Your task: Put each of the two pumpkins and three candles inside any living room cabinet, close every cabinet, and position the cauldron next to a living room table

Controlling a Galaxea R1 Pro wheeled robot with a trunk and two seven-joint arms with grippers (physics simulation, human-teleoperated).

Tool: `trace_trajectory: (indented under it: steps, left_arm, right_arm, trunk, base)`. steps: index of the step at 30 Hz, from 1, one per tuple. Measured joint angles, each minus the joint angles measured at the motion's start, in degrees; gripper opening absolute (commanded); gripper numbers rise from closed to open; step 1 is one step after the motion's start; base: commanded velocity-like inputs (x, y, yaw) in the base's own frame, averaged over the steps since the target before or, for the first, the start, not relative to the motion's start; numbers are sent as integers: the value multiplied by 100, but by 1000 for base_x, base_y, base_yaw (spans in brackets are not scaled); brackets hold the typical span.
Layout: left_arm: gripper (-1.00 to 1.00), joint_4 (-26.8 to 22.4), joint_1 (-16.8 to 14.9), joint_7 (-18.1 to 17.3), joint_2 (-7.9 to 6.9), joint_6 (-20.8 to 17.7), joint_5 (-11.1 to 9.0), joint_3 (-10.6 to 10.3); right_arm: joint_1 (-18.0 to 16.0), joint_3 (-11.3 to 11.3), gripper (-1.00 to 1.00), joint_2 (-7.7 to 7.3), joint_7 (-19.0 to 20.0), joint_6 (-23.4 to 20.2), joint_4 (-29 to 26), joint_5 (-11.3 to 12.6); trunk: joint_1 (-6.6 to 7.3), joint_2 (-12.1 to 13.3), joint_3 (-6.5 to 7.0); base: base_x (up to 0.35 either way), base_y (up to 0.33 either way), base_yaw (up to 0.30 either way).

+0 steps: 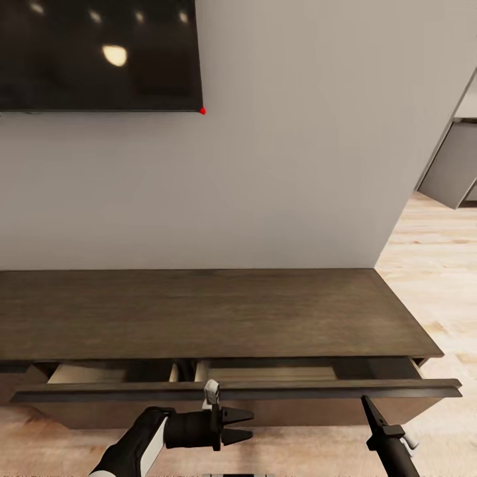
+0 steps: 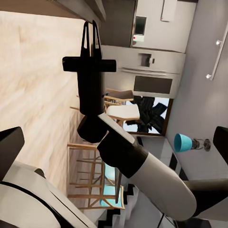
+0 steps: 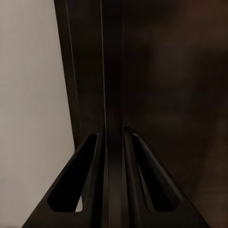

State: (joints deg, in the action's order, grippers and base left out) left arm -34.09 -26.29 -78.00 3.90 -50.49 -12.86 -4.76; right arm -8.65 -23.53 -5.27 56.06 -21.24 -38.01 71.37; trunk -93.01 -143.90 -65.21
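One long drawer of the cabinet [image 1: 218, 311] stands pulled out below its dark wooden top, the drawer front [image 1: 238, 387] forming a thin dark rail across the head view with a pale interior [image 1: 86, 373] visible behind it. The cabinet sits against a plain white wall [image 1: 265, 165], under the lower corner of a black screen [image 1: 99, 53] mounted above its left part.

At the right end of the drawer front, the right claw [image 1: 366, 401] reaches up, its dark fingers drawn together to a point touching the rail. The right wrist view shows the two fingers [image 3: 90, 180] narrow, pinched on the thin dark edge of the drawer front [image 3: 114, 95] running between them.

Just below the middle of the drawer front, the left claw [image 1: 242, 426] points sideways toward the right claw, its two short fingers apart with a small gap, holding nothing. In the left wrist view the right claw [image 2: 90, 35] appears from the side, fingers close together at the drawer front's top edge, with a kitchen area, chairs [image 2: 121, 111] and a blue lamp [image 2: 183, 142] beyond.

Pale wood floor [image 1: 437, 278] extends to the right of the cabinet.
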Motion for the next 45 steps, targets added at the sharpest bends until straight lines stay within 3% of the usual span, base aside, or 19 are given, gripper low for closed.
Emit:
trace_trajectory:
  steps: [20, 45]
  left_arm:
    - [100, 0, -2, 0, 8, 0, 3, 0]
    - [100, 1, -1, 0, 8, 0, 3, 0]
  right_arm:
    - [0, -2, -100, 0, -71, -4, -44, 11]
    - [-2, -4, -100, -7, 35, -12, 29, 11]
  trunk:
    - [-1, 0, 0]
    - [0, 0, 0]
  base:
    - [-117, 0, 0]
    - [-5, 0, 0]
